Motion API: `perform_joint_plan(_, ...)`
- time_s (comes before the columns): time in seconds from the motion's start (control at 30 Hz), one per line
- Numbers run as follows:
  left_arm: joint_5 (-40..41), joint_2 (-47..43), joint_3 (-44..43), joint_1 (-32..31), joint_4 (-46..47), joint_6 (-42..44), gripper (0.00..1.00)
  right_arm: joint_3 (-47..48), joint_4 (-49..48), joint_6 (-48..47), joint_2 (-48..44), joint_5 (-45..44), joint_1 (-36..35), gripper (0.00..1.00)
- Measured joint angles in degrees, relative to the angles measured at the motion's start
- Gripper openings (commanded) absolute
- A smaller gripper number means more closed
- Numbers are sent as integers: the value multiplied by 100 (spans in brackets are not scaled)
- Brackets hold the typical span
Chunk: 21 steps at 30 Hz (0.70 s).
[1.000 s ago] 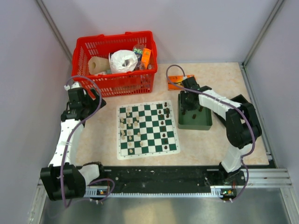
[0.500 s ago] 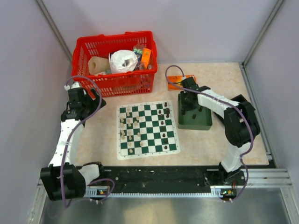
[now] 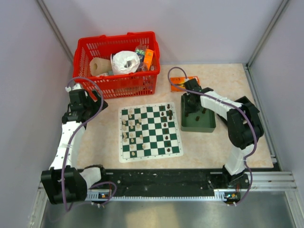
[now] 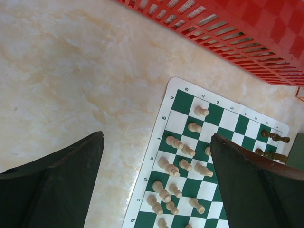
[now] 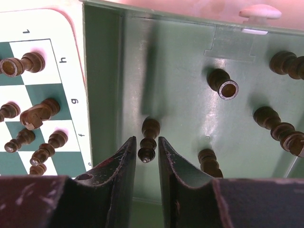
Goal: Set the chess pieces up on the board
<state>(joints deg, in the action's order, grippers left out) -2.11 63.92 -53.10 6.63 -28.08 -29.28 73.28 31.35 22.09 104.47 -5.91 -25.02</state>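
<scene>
The green and white board lies at the table's middle. Cream chess pieces stand on its left files, dark ones on its right. Several dark pieces lie in the dark green tray. My right gripper reaches down into the tray. Its jaws closely flank one upright dark piece, and I cannot tell whether they touch it. My left gripper hangs open above the bare table left of the board, with nothing held.
A red basket of household items stands behind the board. An orange packet lies behind the tray. Grey walls close in on the left, right and back. The tray's near wall runs right beside the board's right border.
The right jaws have narrowed around the dark piece in the tray. Both arms have stayed almost in place.
</scene>
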Motion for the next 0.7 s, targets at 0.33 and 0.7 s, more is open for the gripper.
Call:
perform_joint_plan(0.33, 0, 0, 0, 0, 2, 0, 99, 79, 127, -4, -2, -24, -22, 13)
perform_joint_plan(0.7, 0, 0, 0, 0, 2, 0, 99, 675, 584, -149, -619, -352, -236, 13)
